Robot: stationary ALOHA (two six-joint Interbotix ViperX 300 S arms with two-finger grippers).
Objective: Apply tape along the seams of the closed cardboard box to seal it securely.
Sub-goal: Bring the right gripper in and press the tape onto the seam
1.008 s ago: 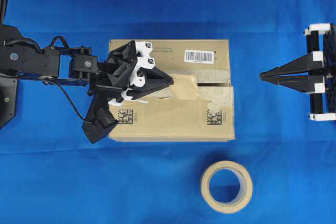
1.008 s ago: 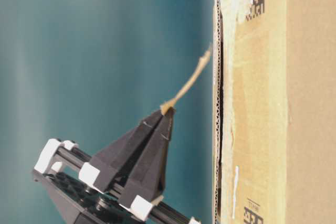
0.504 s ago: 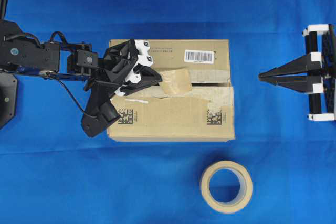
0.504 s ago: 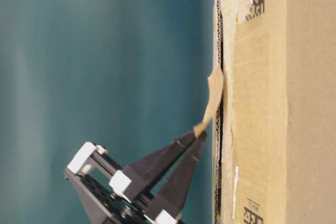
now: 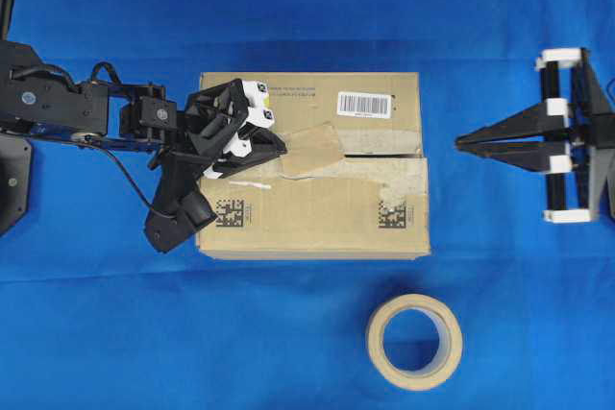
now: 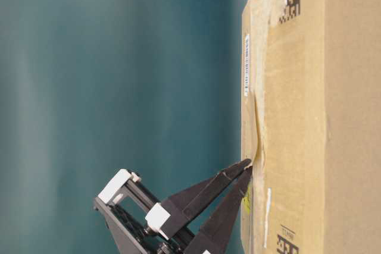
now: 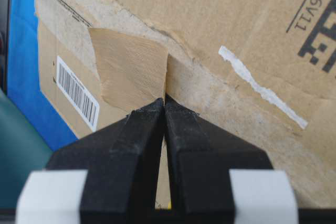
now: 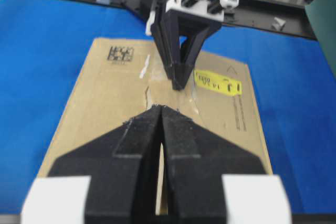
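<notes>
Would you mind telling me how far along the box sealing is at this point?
Partly done. One piece of tape lies over the seams near the middle of the cardboard box. In hand: the left gripper, shut, has its tips at that tape's end on the box top. Left: the dark gap toward the right edge is uncovered, the roll sits unused, and the right gripper waits off the box, shut.

Bright, even light falls from overhead; the brown rectangular cardboard box [image 5: 312, 164] casts only a thin soft shadow on the blue cloth-covered bench [image 5: 307, 7]. The table-level view shows a blurred teal backdrop. The right wrist view is soft, its own black tool [image 8: 160, 109] out of focus.
</notes>
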